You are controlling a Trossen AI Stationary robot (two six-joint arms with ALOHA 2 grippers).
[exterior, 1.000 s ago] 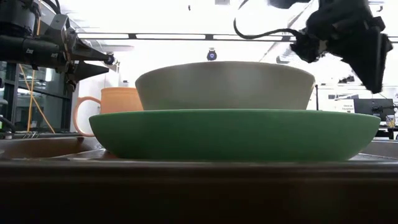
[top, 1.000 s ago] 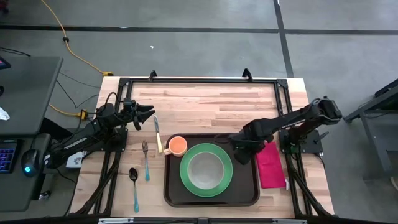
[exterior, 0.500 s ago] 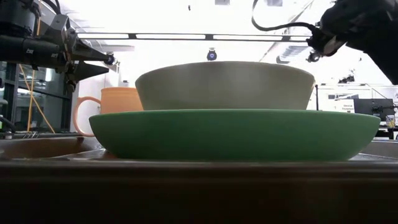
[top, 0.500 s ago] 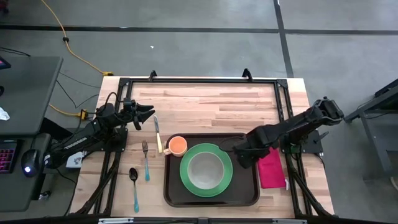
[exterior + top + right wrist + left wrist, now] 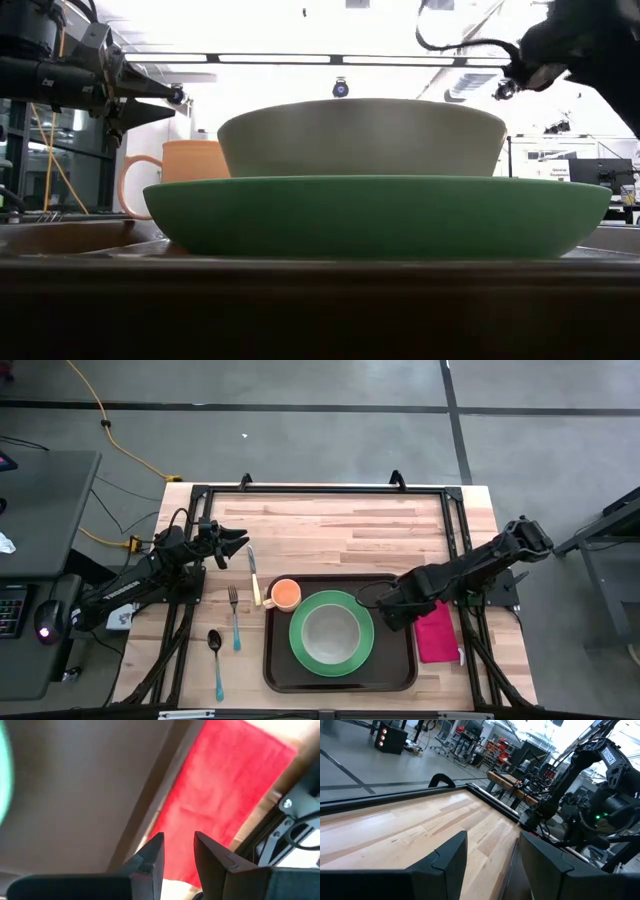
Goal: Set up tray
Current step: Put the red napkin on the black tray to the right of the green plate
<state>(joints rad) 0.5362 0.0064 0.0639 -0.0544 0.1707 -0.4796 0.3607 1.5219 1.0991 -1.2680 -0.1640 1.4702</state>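
The dark brown tray (image 5: pixel 278 672) lies on the near middle of the wooden table. It carries a green plate (image 5: pixel 298 646) with a pale bowl (image 5: pixel 330 632) on it, and an orange mug (image 5: pixel 285 594) in its far left corner. A magenta napkin (image 5: pixel 436 632) lies flat on the table against the tray's right rim. My right gripper (image 5: pixel 393 614) hangs above that rim, pointing down, open, with nothing between its fingers (image 5: pixel 152 855); below them show the tray (image 5: pixel 90 795) and napkin (image 5: pixel 220 795). My left gripper (image 5: pixel 238 542) waits open at the far left, pointing level.
A knife (image 5: pixel 253 575), a fork (image 5: pixel 234 618) and a spoon (image 5: pixel 216 658) lie on the table left of the tray. A black frame (image 5: pixel 320 490) runs along the far edge and both sides. Bare wood lies between the tray and the far edge.
My right gripper has drifted a little toward the table's right and near edges above the tray's right rim, and has rolled about its own pointing line. Its fingers kept the same gap. Nothing on the table has moved.
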